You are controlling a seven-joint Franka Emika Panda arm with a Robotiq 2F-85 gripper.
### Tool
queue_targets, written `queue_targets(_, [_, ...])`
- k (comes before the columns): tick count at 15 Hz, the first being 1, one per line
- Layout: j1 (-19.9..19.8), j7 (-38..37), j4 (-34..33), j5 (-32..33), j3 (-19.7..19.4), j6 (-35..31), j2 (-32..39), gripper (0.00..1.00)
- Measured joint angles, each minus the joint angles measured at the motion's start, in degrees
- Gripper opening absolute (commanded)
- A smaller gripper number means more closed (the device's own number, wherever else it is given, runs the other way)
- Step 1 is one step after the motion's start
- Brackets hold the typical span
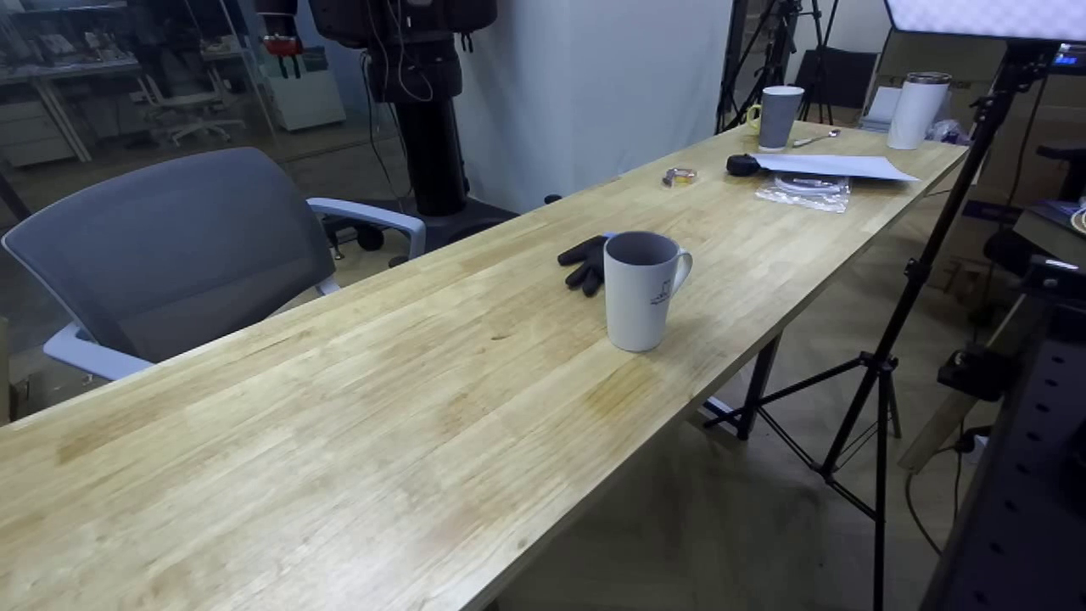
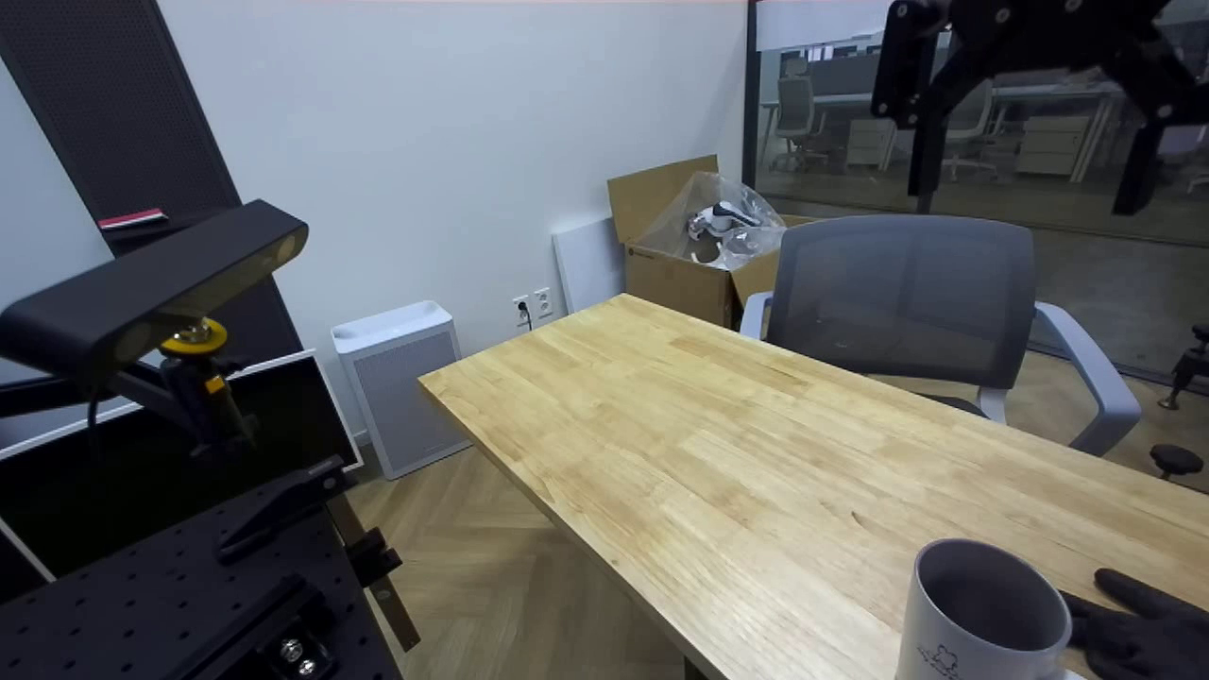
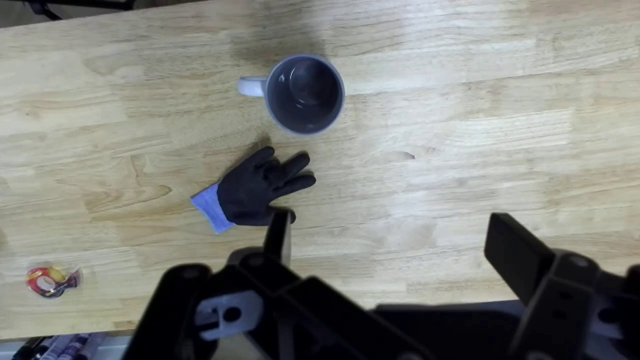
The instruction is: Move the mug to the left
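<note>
Plainly, the hand (image 3: 392, 245) is empty, its two fingers (image 3: 276, 237) spread wide above the tabletop (image 3: 500, 175) and well apart from the mug (image 3: 304, 95), which stands upright well in from the far long edge (image 3: 100, 18) as the wrist view shows it. A knock is probably the chief danger: a finger bumping the mug's side on approach could shove it or tip it over. Just beside the mug, on the near left, lies a dark glove (image 3: 247, 197); should the hand come down there, a fingertip may catch it and drag it along. The handle (image 3: 251, 86) juts left in that same view, so a finger lowered on that side might strike it, and a grip taken high on so tall a body could let it tip once moved. Direction looks like a further trap: in an exterior view the handle points right, so a "left" read from the wrong place would send the mug the opposite way.
</note>
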State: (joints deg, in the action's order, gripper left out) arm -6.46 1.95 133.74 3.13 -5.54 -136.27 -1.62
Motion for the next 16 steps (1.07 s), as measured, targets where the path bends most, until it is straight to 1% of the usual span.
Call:
queue_targets(9, [1.03, -1.69, 2.95, 1.42, 0.6, -0.56, 2.82, 1.0])
queue_targets(14, [1.11, -1.69, 5.47, 1.42, 0.59, -2.87, 3.56, 1.0])
queue_targets(16, [1.04, -1.69, 6.53, 1.42, 0.51, -4.84, 3.8, 1.0])
